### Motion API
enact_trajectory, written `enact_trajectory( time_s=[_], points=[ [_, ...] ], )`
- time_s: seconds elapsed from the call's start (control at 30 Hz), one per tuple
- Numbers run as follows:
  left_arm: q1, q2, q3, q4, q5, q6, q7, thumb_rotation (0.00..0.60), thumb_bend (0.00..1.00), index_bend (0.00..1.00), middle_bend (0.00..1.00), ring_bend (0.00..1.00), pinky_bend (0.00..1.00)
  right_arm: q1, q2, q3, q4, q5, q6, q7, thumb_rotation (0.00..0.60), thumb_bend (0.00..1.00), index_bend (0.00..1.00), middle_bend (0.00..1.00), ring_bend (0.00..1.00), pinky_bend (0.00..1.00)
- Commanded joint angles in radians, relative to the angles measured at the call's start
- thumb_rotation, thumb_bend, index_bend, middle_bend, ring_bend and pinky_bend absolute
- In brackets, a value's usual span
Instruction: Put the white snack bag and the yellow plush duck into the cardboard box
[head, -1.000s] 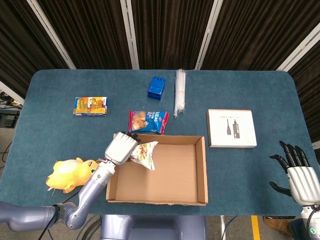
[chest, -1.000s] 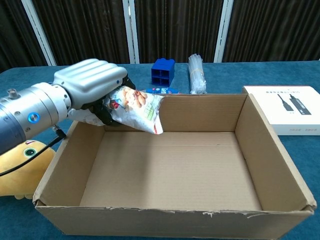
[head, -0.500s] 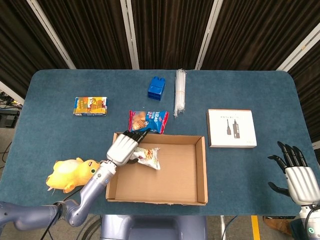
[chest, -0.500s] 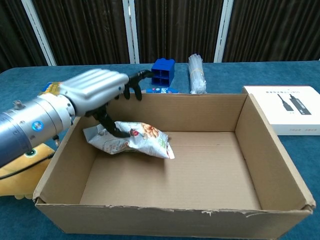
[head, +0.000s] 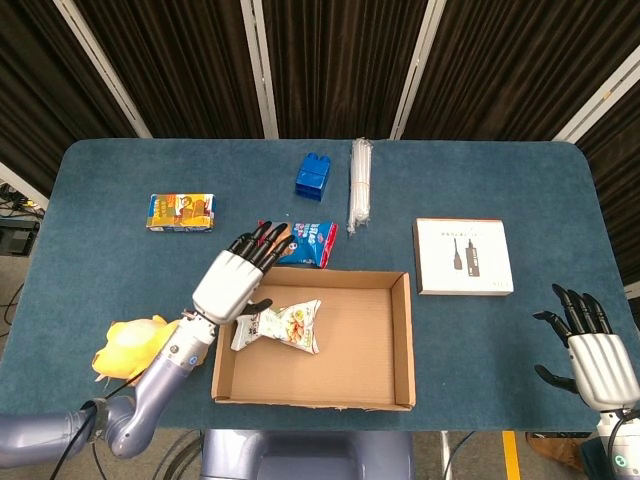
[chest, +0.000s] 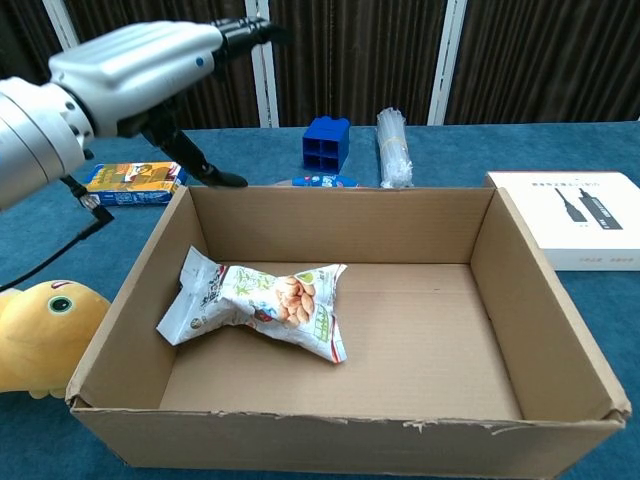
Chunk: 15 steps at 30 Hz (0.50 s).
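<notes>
The white snack bag lies flat on the floor of the cardboard box, at its left end. My left hand hovers above the box's left wall with fingers spread and nothing in it. The yellow plush duck sits on the table just left of the box, partly behind my left forearm in the head view. My right hand is open at the table's near right edge, far from both objects.
A red-blue snack pack lies right behind the box. Farther back are a blue block and a bundle of straws. An orange-blue carton lies at left, a white flat box at right.
My left hand let go of the snack bag, which dropped flat onto the box floor. The hand then rose with its fingers spread.
</notes>
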Motion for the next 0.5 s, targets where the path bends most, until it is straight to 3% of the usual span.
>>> enact_trajectory(
  time_s=[0.03, 0.23, 0.5],
  points=[
    [0.001, 0.032, -0.013, -0.033, -0.011, -0.001, 0.02, 0.6, 0.0, 0.02, 0.0, 0.0, 0.23, 0.001, 0.0, 0.0, 0.001, 0.0, -0.002, 0.001, 0.6, 0.0, 0.29, 0.01, 0.0, 0.0],
    [0.022, 0.137, -0.008, -0.11, -0.039, -0.02, 0.029, 0.6, 0.0, 0.03, 0.0, 0.0, 0.23, 0.001, -0.001, -0.001, 0.001, 0.002, -0.007, -0.001, 0.6, 0.0, 0.29, 0.01, 0.0, 0.0],
    [0.092, 0.362, 0.023, -0.216, -0.085, -0.036, -0.016, 0.6, 0.0, 0.04, 0.0, 0.0, 0.24, 0.006, -0.004, -0.001, -0.002, 0.004, -0.02, -0.011, 0.6, 0.0, 0.29, 0.01, 0.0, 0.0]
  ],
)
